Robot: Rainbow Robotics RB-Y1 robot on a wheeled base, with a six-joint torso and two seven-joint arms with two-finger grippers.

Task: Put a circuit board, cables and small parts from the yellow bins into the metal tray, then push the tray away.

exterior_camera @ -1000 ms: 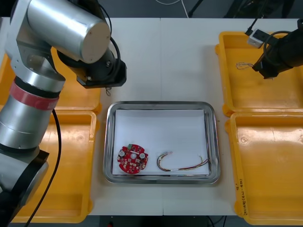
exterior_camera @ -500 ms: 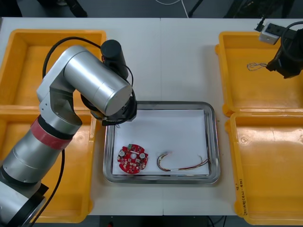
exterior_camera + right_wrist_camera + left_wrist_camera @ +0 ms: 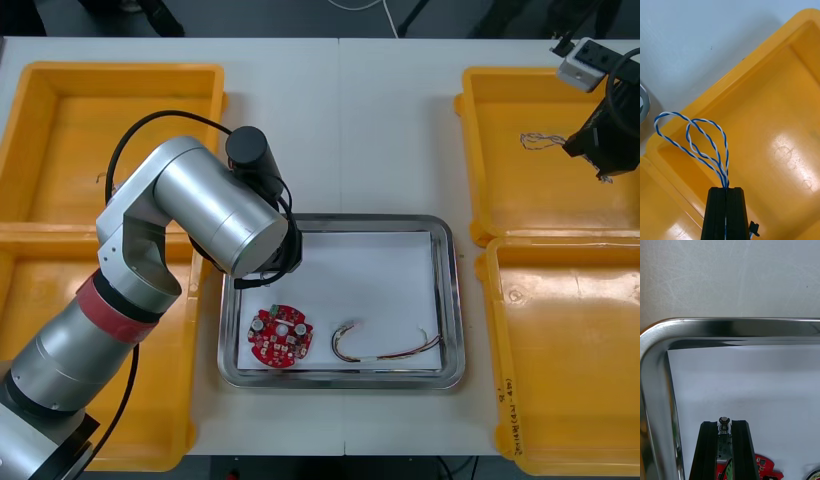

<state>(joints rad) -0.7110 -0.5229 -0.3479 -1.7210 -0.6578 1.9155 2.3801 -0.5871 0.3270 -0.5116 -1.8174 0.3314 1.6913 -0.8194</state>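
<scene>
Much white-lined tray (image 3: 737, 328) beyond left hand (image 3: 724, 424)

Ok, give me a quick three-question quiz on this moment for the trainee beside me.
1. Multiple choice: the right gripper, over a yellow bin, is shut on: A) a black cable; B) the twisted blue and white cable; C) a circuit board.
2. True or false: the round red circuit board lies in the metal tray, beside the red and yellow cable.
3. Fill in: over the tray's white inside, the left gripper is shut on a ____.
Key: 1 B; 2 true; 3 small metal part.
</scene>
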